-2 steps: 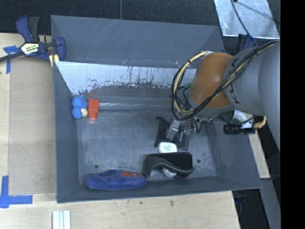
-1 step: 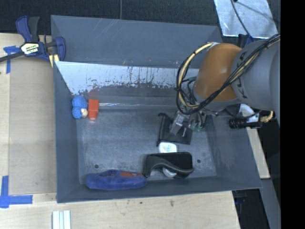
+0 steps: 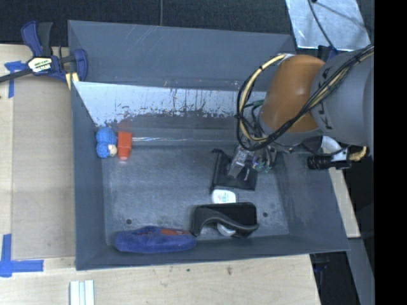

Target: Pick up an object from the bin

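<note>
Evidently nothing had been lifted yet. The gripper [image 3: 230,182] stood low in the right half of the grey bin [image 3: 184,56], its two black fingers apart, with bare floor between them and no object in the gap. Judged status: pick not begun, with closing on a thing, gripping it and raising it all left to do.

The nearest candidate was a small white rounded object [image 3: 223,197] on the floor just beside the fingertips, toward the near wall. Contact could not be confirmed.

Just past it, a black curved strap-like piece [image 3: 227,218] lay along the near wall. Further out were a blue cloth-like lump [image 3: 152,241] at the near left corner and a blue and orange toy [image 3: 113,143] in the far left corner, well apart from the gripper.
</note>
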Motion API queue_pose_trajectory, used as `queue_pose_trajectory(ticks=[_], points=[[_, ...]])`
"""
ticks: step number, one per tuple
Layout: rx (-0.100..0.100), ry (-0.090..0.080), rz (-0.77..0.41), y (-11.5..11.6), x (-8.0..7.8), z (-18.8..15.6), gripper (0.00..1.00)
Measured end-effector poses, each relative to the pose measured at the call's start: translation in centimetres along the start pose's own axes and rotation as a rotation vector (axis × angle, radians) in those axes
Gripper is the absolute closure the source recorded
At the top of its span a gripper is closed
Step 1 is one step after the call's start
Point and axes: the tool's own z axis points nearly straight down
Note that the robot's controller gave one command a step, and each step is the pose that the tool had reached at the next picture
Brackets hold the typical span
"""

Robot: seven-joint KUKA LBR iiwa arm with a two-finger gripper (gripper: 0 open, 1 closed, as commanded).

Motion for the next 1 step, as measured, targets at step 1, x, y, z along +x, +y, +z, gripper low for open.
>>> queue_pose_trajectory(ticks=[1], points=[[0.0,-0.001,-0.003,0.03,-0.14,-0.76,1.0]])
